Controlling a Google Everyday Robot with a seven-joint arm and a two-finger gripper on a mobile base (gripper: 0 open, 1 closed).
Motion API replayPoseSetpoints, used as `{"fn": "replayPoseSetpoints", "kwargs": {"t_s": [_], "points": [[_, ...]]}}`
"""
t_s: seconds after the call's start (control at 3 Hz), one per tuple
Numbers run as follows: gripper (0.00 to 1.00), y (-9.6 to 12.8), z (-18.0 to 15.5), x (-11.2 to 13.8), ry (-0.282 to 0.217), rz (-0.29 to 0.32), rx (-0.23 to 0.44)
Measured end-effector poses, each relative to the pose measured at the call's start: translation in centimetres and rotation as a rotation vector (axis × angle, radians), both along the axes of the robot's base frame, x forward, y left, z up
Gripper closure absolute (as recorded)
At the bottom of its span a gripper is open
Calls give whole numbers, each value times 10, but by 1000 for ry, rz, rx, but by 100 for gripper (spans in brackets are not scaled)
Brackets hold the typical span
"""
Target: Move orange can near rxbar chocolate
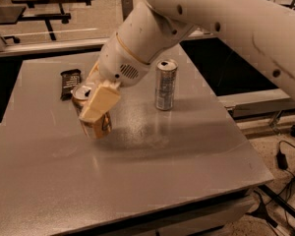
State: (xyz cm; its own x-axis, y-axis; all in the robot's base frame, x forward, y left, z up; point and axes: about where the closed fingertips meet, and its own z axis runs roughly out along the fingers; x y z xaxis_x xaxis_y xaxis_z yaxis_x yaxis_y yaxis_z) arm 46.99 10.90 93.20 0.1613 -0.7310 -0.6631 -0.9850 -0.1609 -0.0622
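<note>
My gripper (92,110) clamps the tilted orange can (101,126) just beside the rxbar chocolate (70,82), near the table's (162,176) far-left edge; the silver can (165,85) stands well apart.

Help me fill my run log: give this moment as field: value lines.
gripper: shut on the orange can, over the left middle of the table
orange can: tilted, close in front of the rxbar chocolate
rxbar chocolate: lying flat, far left of table
silver can: upright, right of gripper, apart from it

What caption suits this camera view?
Tool over table holds tilted orange can beside rxbar chocolate; silver can stands apart.
</note>
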Motion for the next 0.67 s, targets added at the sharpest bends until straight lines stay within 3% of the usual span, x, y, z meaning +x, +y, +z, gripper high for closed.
{"fn": "replayPoseSetpoints", "kwargs": {"t_s": [0.67], "points": [[100,24,3,67,39,-47,24]]}}
